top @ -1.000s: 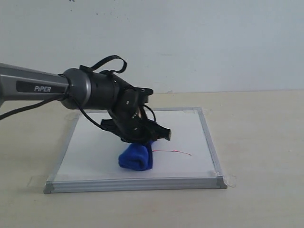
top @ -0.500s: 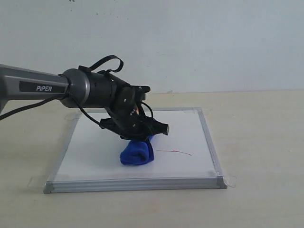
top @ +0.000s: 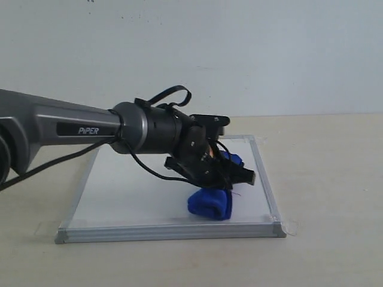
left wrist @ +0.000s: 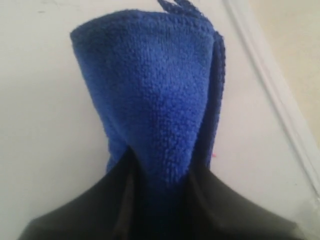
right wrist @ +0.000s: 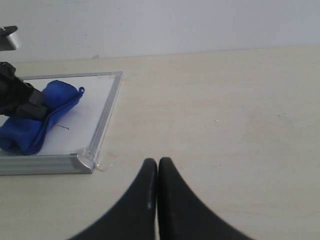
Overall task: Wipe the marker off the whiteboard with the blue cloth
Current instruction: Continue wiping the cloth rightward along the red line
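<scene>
Since a second ago the left arm has swept rightward across the whiteboard (top: 131,185), carrying the blue cloth (top: 209,204) from the board's middle toward its right frame. That board lies flat on the counter (right wrist: 225,125), taped at the corners. The left pincer (top: 230,179) pinches the cloth's upper fold, and the bundle's lower end presses on the white surface. The right pincer (right wrist: 158,170) hangs over bare counter, well apart from the board, its tips pressed together. Of the marker (right wrist: 62,127), the long red line seen earlier no longer shows — only a short red trace remains beside the cloth, and whatever lies under it is hidden. To finish this stroke well, I judge the arm should keep steady downward pressure, stop short of the metal frame, and drag back over the leftover trace — the loose bundle could roll rather than rub.
</scene>
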You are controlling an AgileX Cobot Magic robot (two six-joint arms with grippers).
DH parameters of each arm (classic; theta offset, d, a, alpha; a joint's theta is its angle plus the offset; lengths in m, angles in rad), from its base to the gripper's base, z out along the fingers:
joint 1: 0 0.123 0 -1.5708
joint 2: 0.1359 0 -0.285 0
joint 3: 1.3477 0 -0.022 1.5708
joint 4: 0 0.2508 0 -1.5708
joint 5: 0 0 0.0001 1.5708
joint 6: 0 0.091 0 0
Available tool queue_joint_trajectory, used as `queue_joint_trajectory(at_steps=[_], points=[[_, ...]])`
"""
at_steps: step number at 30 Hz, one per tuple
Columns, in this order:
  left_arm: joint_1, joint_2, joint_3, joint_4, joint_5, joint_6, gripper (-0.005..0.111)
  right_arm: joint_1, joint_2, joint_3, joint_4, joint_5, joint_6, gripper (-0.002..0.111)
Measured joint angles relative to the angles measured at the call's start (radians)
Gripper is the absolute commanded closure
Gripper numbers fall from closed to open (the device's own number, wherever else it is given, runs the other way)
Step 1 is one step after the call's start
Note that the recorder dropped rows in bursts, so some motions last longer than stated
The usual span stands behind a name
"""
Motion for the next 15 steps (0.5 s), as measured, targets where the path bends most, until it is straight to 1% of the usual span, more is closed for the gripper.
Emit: queue_joint_trajectory(at_steps=[2, 5, 7, 8, 9, 10, 12, 13, 15], points=[[-0.017, 0.003, 0.000, -0.001, -0.014, 0.002, 0.103, 0.000, 0.000, 0.000, 0.000, 0.000, 0.000, 0.108], [-0.006, 0.003, -0.002, 0.043, 0.001, -0.010, 0.103, 0.000, 0.000, 0.000, 0.000, 0.000, 0.000, 0.108], [0.015, 0.003, -0.002, 0.097, 0.031, -0.040, 0.103, 0.000, 0.000, 0.000, 0.000, 0.000, 0.000, 0.108], [0.051, 0.003, -0.006, 0.165, 0.078, -0.083, 0.103, 0.000, 0.000, 0.000, 0.000, 0.000, 0.000, 0.108], [0.067, 0.001, -0.008, 0.191, 0.098, -0.100, 0.103, 0.000, 0.000, 0.000, 0.000, 0.000, 0.000, 0.108], [0.109, -0.001, -0.011, 0.237, 0.142, -0.126, 0.103, 0.000, 0.000, 0.000, 0.000, 0.000, 0.000, 0.108], [0.143, -0.005, -0.013, 0.257, 0.178, -0.141, 0.103, 0.000, 0.000, 0.000, 0.000, 0.000, 0.000, 0.108], [0.144, -0.005, -0.013, 0.250, 0.178, -0.143, 0.103, 0.000, 0.000, 0.000, 0.000, 0.000, 0.000, 0.108], [0.140, -0.005, -0.013, 0.184, 0.156, -0.109, 0.103, 0.000, 0.000, 0.000, 0.000, 0.000, 0.000, 0.108]])
